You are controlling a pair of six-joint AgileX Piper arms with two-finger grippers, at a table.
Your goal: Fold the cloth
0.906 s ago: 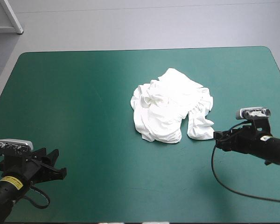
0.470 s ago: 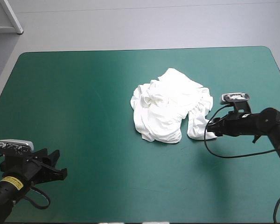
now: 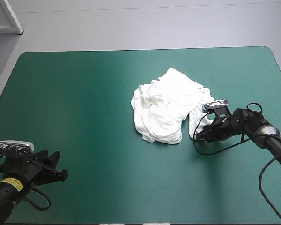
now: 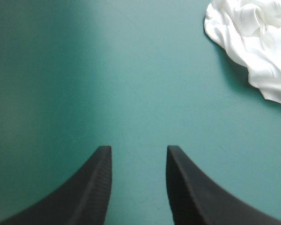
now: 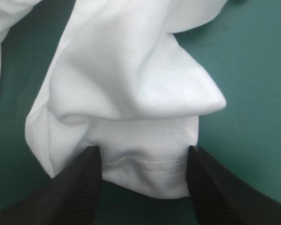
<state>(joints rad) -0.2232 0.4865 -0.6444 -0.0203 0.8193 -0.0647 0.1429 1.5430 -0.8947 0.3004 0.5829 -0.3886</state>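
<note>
While the T-shirt (image 3: 171,108) lies as a crumpled white heap a little right of the frame's centre in the high view, on the teal-green table (image 3: 84,84), the right gripper (image 3: 200,135) is at the heap's lower right lobe. This lobe is a narrow fold of cloth that runs down toward the frame's bottom beside the main mass. The gripper comes in from the right edge of the frame, low over the cover.

In the right wrist view its black fingers (image 5: 79,187) stand apart, not closed. A stitched hem of the T-shirt lies in the gap between them, its edge reaching each fingertip. Ahead of the fingers the fabric rises in a soft peaked fold. I cannot tell whether the tips press on the cloth.

The left gripper (image 3: 61,169) sits in the lower left corner of the high view, well apart from the T-shirt, pointing toward the frame's right. Its fingers (image 4: 91,187) are likewise spread, with teal-green cover showing between them. The heap's near edge lies far ahead of them and off to one side.
</note>
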